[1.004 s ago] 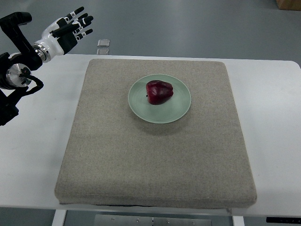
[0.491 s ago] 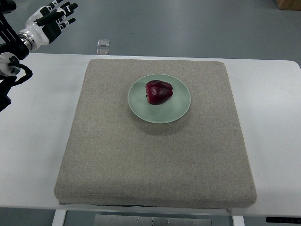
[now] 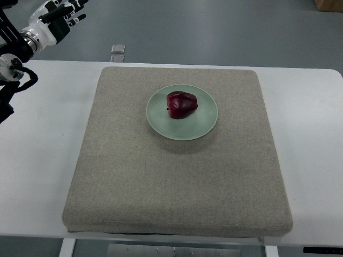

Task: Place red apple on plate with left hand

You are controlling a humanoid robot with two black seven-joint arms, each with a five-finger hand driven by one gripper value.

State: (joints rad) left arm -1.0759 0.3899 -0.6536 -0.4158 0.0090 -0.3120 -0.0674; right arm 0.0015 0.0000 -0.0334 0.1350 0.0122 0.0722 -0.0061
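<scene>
Red apple [image 3: 181, 104] resting on pale green plate [image 3: 206, 126], mid grey mat [image 3: 177, 187]; placing step judged done. Left hand [image 3: 56, 16] at top-left corner, fingers spread, holding nothing, well apart. Next: parking the arm clear

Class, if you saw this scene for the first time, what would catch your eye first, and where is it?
A dark red apple sits on a pale green plate, just above the middle of a grey mat on the white table. In the top left corner, the robot's left hand hangs empty, fingers spread.
</scene>
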